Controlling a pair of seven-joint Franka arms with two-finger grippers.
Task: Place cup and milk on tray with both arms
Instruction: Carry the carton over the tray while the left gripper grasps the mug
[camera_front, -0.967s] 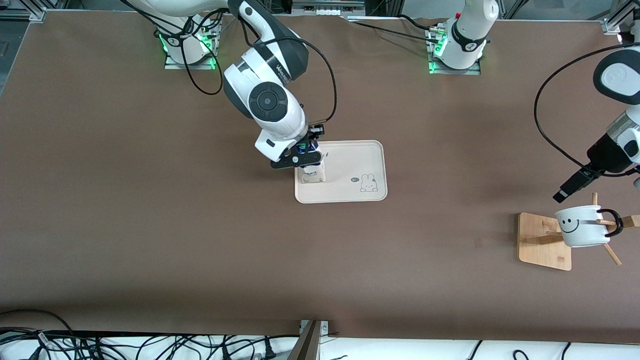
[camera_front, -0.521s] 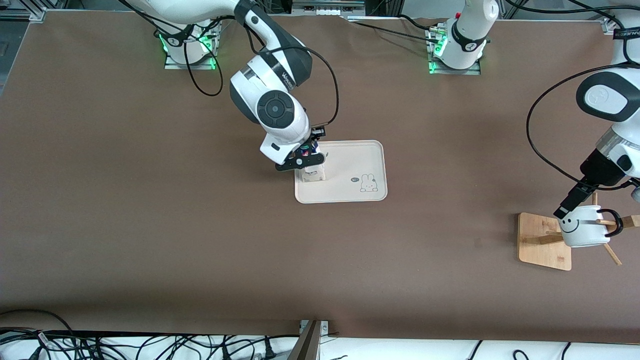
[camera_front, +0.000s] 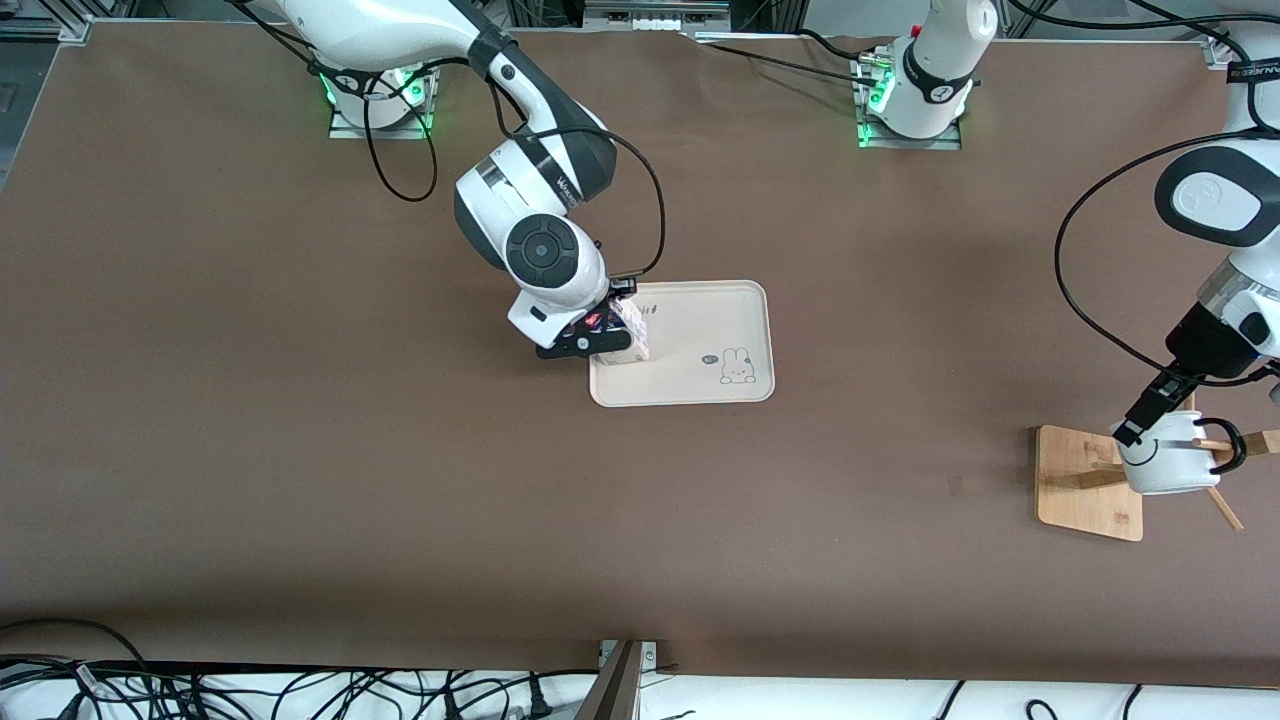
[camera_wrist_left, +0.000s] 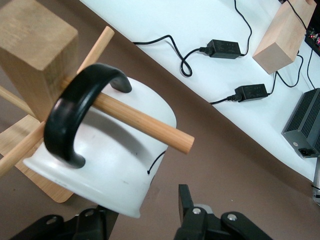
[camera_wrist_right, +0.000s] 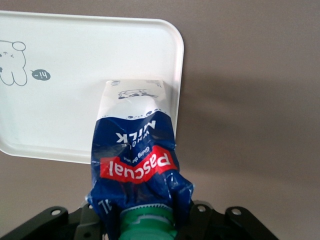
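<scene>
R gripper (camera_front: 598, 335) clamps milk carton (camera_front: 632, 335) on tray (camera_front: 700, 385); release once flat. L gripper (camera_wrist_left: 150, 220), fingers spread, straddles mug (camera_wrist_left: 115, 170) rim on peg rack (camera_front: 1085, 480), prob. not yet touching. Slide mug along peg.

Brown table (camera_front: 300, 450) edged by white floor strewn with cables (camera_front: 250, 690).

A high front camera faces me across the brown table (camera_front: 300, 450). My wrist cameras look close: left at the white smiley mug (camera_wrist_left: 115, 165), right at the blue-and-white milk carton (camera_wrist_right: 135, 155).
</scene>
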